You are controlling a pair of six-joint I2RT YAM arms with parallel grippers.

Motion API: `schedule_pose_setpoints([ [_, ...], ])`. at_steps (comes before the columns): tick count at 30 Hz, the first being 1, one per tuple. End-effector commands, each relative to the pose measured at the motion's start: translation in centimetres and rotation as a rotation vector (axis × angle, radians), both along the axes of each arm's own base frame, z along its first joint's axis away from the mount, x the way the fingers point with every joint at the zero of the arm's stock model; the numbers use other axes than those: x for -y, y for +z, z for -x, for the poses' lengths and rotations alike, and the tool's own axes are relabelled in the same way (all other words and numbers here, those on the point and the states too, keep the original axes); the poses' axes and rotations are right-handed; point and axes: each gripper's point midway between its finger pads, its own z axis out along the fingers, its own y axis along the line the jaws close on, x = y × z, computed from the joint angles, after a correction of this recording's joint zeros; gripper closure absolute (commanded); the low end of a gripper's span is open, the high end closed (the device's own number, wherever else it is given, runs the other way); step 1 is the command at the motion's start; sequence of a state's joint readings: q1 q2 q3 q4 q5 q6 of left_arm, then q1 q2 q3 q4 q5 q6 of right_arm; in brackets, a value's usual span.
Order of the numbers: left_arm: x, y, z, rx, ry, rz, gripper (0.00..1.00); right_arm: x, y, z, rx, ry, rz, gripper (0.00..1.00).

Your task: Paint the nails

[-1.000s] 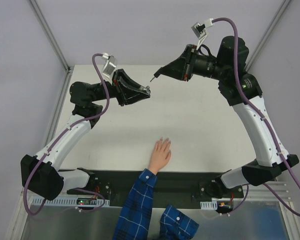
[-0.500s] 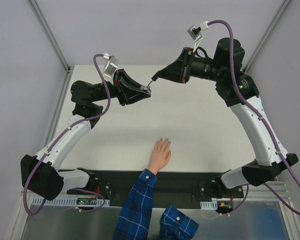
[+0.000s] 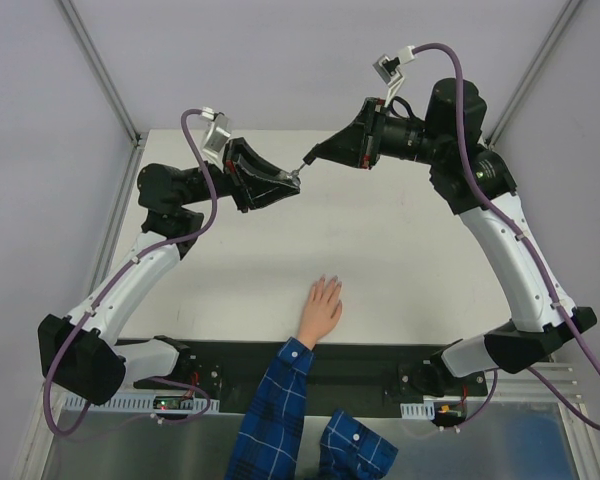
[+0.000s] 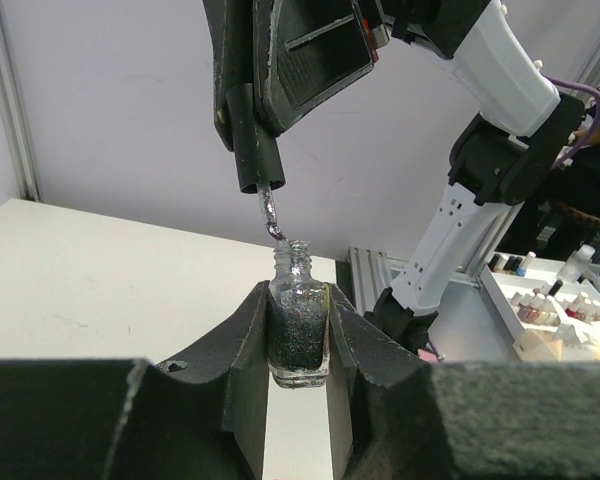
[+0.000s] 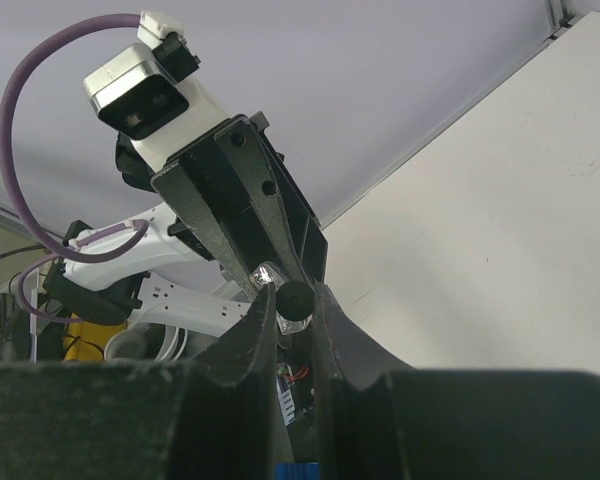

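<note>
The nails [image 3: 326,281] tip the hand [image 3: 320,310] lying flat near the table's [image 3: 410,270] front edge; close together, the left gripper [image 4: 299,315] pinches the polish bottle [image 4: 299,335] and the right gripper [image 5: 288,300] pinches the brush cap [image 4: 255,145], brush [image 4: 268,208] at the bottle's mouth: enter centred, wipe excess on the rim

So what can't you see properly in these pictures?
- Tiny pale fingernails on the light-skinned human hand: too small in the top view to tell if painted.
- Small glass bottle of dark glittery polish: sides covered by the robot's left hand, left wrist view.
- Thin silvery brush: hidden behind its round black cap, right wrist view.
- Person in blue plaid sleeve: cut off by the top view's bottom edge.
</note>
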State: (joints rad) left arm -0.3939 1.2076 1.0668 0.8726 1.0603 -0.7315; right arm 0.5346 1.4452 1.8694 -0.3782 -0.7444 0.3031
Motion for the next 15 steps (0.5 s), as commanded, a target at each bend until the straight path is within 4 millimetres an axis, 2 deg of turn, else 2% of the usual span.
schedule_pose_setpoints([
  [1,-0.4,1.59,1.01,0.089,0.018,0.038,1.0,0.81,2.58,1.58,0.07,0.0,-0.047,1.0],
  [15,-0.33,1.68,0.88,0.088,0.021,0.04,1.0,0.07,2.49,1.76,0.068,0.034,-0.05,1.0],
])
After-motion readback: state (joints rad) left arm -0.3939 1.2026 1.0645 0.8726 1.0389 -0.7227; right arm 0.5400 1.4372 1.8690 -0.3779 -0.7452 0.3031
